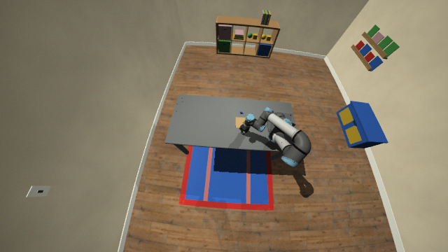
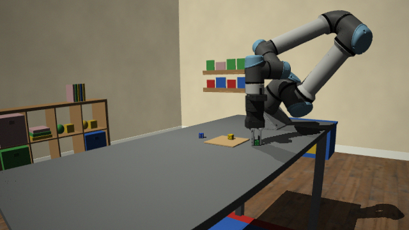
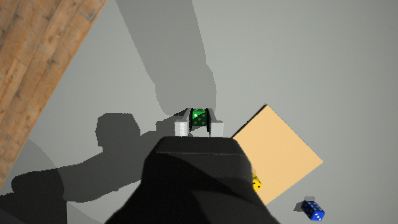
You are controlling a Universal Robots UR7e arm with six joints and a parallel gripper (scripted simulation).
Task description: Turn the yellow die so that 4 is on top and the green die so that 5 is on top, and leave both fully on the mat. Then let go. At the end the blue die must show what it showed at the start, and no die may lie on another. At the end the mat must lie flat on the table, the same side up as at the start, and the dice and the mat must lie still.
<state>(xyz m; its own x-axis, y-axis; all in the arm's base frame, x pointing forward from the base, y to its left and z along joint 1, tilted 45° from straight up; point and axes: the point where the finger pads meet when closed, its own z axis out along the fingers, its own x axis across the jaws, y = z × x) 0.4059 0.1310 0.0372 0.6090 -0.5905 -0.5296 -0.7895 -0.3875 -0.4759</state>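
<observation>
My gripper (image 1: 242, 131) (image 2: 256, 142) (image 3: 199, 115) points down beside the mat, its fingers closed against two sides of the green die (image 2: 257, 142) (image 3: 200, 117). The green die is off the mat, at or just above the table top; which, I cannot tell. The tan mat (image 1: 239, 122) (image 2: 220, 141) (image 3: 282, 155) lies flat. The yellow die (image 2: 231, 137) (image 3: 257, 183) rests on the mat, partly hidden by the gripper body in the wrist view. The blue die (image 1: 241, 113) (image 2: 201, 135) (image 3: 313, 210) lies on the table beyond the mat. Top pip counts are too small to read surely.
The grey table (image 1: 199, 119) (image 2: 134, 179) (image 3: 345, 60) carries the dice, the mat and the arm's base. Its front edge runs past the gripper's side away from the mat. The arm's shadow falls across the table around the gripper.
</observation>
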